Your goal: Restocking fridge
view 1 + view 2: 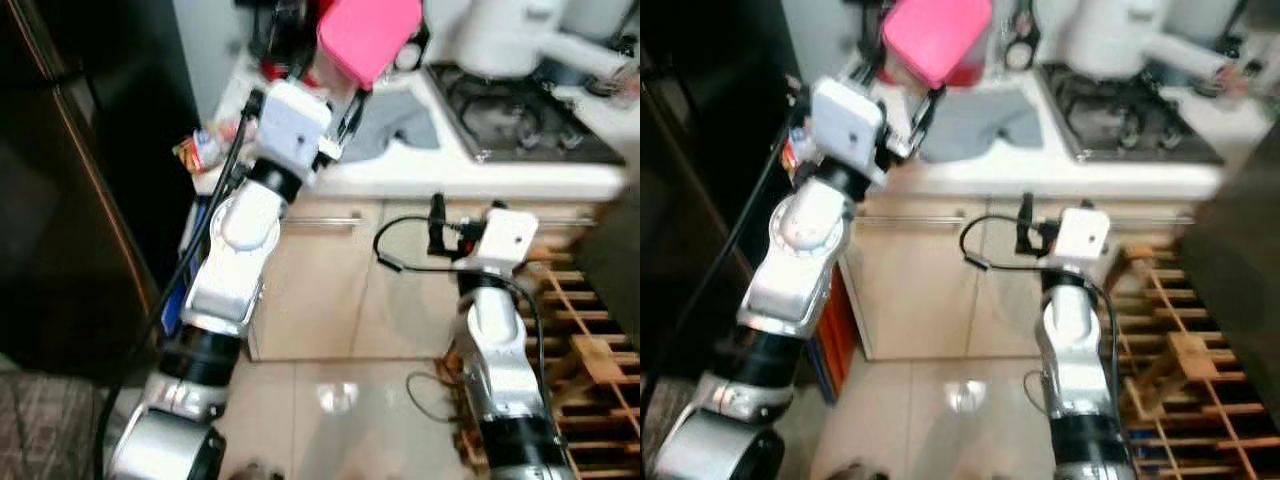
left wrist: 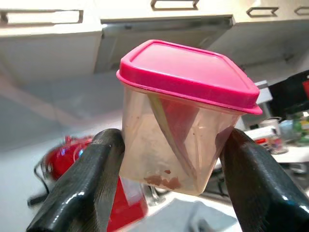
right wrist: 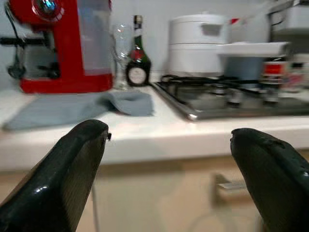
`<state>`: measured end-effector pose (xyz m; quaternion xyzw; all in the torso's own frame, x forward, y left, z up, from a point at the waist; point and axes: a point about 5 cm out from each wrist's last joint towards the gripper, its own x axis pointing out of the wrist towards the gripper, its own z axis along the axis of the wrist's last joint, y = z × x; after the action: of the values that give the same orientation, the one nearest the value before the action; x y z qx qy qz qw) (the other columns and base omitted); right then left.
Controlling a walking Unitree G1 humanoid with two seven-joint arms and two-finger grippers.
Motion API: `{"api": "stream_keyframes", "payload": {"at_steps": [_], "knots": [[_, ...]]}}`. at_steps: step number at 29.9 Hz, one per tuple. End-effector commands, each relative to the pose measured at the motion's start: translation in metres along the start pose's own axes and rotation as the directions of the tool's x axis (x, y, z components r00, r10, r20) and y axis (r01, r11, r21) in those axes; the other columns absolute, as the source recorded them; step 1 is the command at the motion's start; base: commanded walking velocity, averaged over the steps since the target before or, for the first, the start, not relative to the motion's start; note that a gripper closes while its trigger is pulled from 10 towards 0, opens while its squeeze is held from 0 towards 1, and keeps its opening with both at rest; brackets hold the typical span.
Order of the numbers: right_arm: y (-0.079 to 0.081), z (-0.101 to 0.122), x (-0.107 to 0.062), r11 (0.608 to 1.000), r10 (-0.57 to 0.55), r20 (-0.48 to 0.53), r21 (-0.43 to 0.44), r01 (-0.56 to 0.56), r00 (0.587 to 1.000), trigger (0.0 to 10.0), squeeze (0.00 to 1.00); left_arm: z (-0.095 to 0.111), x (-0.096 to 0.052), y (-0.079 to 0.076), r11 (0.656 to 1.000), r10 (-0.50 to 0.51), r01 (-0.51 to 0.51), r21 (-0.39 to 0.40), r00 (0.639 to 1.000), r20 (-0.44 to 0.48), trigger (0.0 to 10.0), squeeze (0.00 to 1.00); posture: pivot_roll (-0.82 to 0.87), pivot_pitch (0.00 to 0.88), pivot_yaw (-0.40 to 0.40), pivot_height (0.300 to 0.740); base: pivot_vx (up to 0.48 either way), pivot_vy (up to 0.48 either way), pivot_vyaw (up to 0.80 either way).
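Left gripper (image 2: 169,193) is clamped on a clear tub (image 2: 174,145) with a pink lid (image 2: 188,72), one black finger (image 2: 87,188) pressed on each side wall. The tub is held tilted, lifted above the counter (image 1: 470,175). Through the wall: brownish crumbs or smears low down and a pale folded sheet or wedge inside; contents cannot be identified further. No writing visible on the tub or lid.

Right gripper (image 3: 169,159) is spread wide with nothing between its fingers, held slightly higher than the counter edge, in front of the beige cabinet doors (image 1: 330,290). A black cable (image 1: 400,250) loops beside that wrist. To the robot's right of the right arm stands a wooden slatted rack (image 1: 580,360) on the glossy floor (image 1: 330,400).

On the counter, nearest the edge: a grey cloth (image 3: 82,108) lying flat and partly folded, and a gas hob (image 3: 227,101) just beside it. Behind the cloth: a red appliance (image 3: 63,43) with a clear tank, a wine glass (image 3: 121,53), and a dark bottle (image 3: 137,58) with a round red-and-white label; its text is too small to read. On the hob stands a white pot (image 3: 200,43), lid on. A small packet (image 1: 200,150) lies at the counter's left end, print illegible. A dark fridge (image 1: 70,200) stands at the robot's left.
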<state>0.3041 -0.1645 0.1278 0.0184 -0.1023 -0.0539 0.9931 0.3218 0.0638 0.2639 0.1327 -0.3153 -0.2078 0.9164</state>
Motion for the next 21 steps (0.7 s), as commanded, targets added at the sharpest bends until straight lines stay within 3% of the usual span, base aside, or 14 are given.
{"api": "stream_keyframes", "payload": {"at_steps": [1, 10, 16, 17, 21], "knots": [[0.001, 0.003, 0.002, 1.000, 0.011, 0.004, 0.010, -0.011, 1.000, 10.0, 0.00, -0.001, -0.003, 0.003, 1.000, 0.016, -0.016, 0.003, 1.000, -0.017, 10.0, 0.00, -0.07, 0.000, -0.019, 0.740, -0.247, 0.000, 0.00], [-0.014, 0.005, -0.003, 0.999, 0.002, -0.006, -0.037, -0.002, 1.000, 10.0, 0.00, -0.004, -0.006, -0.018, 0.997, -0.001, -0.001, -0.074, 0.999, -0.033, 10.0, 0.00, -0.12, 0.000, -0.048, 0.740, -0.248, 0.000, 0.00], [-0.007, 0.002, 0.001, 0.999, 0.037, -0.020, -0.031, -0.038, 0.999, 10.0, 0.00, -0.010, -0.008, -0.013, 0.999, 0.011, -0.014, -0.050, 0.999, -0.048, 10.0, 0.00, -0.09, 0.000, -0.077, 0.740, -0.246, 0.000, 0.00], [0.000, -0.002, 0.003, 0.998, 0.066, -0.036, -0.022, -0.066, 0.997, 10.0, 0.00, -0.014, -0.011, -0.006, 0.998, 0.039, -0.043, -0.049, 0.997, -0.068, 10.0, 0.00, -0.06, 0.000, -0.091, 0.740, -0.247, 0.000, 0.00], [0.009, -0.011, 0.003, 0.994, 0.108, -0.075, -0.012, -0.110, 0.991, 10.0, 0.00, -0.025, -0.018, -0.003, 0.995, 0.071, -0.078, -0.058, 0.990, -0.125, 10.0, 0.00, -0.03, 0.000, -0.103, 0.740, -0.186, 0.000, 0.00]]}}
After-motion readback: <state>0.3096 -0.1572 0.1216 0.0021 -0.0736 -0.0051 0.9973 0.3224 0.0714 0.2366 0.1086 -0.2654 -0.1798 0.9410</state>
